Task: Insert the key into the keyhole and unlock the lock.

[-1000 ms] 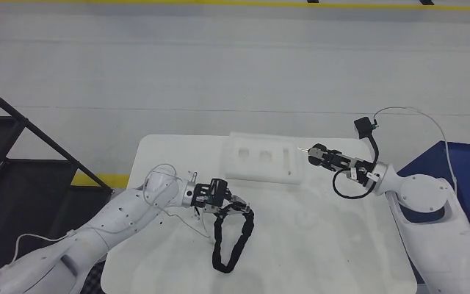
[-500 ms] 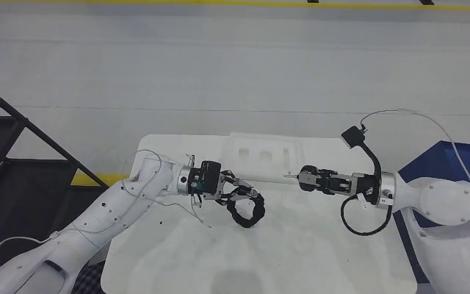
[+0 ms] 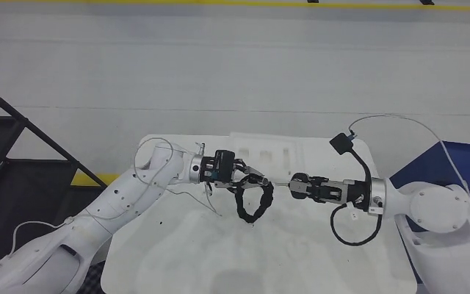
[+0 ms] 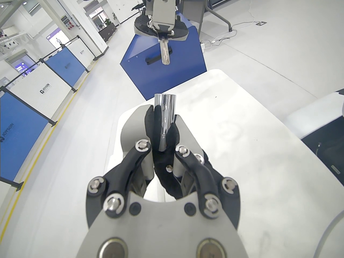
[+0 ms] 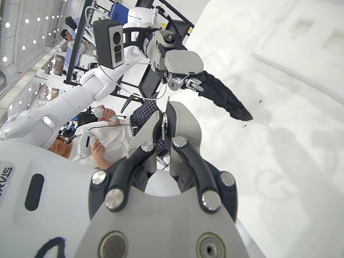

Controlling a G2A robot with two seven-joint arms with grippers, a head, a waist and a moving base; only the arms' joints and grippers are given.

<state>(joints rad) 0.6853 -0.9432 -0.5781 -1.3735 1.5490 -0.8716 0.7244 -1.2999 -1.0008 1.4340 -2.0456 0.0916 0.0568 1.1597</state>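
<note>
Two pieces to line up in the air over the table (image 3: pixel 316 250): the left gripper (image 4: pixel 161 127) is clamped on the lock (image 4: pixel 164 108), chrome end facing the key (image 4: pixel 164 53), which the right gripper (image 4: pixel 160 32) pinches tight. Key and keyhole (image 5: pixel 173 84) look near but apart, so I'd square them first, then ease in. Open table lies below; the foam tray (image 3: pixel 268 156) sits just behind.

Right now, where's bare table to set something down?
Bare: the front half of the table, between the hanging lock and the near edge. Crowded: the back, with the foam tray, and the centre, where left gripper with lock and right gripper with key nearly meet.
</note>
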